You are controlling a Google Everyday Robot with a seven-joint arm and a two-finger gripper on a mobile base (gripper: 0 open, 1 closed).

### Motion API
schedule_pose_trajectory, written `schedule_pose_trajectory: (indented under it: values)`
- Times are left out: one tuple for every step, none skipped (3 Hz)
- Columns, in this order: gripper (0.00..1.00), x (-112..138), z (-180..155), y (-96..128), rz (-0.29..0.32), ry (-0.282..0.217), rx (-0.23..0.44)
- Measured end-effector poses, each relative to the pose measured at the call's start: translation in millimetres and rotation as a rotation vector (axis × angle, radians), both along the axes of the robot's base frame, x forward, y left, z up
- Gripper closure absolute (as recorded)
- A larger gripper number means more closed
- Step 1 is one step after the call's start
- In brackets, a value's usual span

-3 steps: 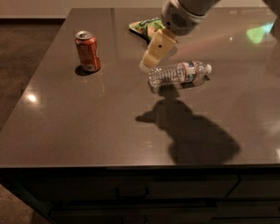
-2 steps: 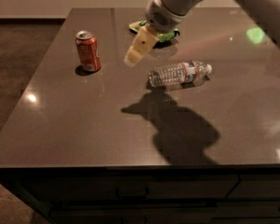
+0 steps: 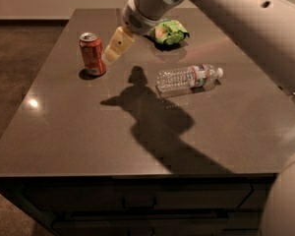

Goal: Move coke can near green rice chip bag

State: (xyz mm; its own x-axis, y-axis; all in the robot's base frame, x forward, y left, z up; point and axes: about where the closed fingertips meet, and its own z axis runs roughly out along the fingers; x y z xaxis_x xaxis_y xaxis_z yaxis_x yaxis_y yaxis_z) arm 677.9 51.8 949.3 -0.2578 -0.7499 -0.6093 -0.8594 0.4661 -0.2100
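Note:
The coke can stands upright on the dark table at the left, red-orange with a silver top. The green rice chip bag lies flat at the far middle of the table, partly behind my arm. My gripper hangs above the table just right of the can, a short gap from it, its pale fingers pointing down-left. It holds nothing that I can see.
A clear plastic water bottle lies on its side at the right of centre, cap to the right. My arm's shadow falls across the middle of the table. The table's front edge runs low in view.
My gripper has moved left from above the water bottle to just beside the coke can. The can, the bag and the bottle have not moved.

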Motion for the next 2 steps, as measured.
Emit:
schedule_pose_trajectory:
  values:
    - [0.0,14.0,-8.9,36.3,0.026,-0.003,0.028]
    - [0.0,22.9,-19.1,65.6,0.059,0.008,0.037]
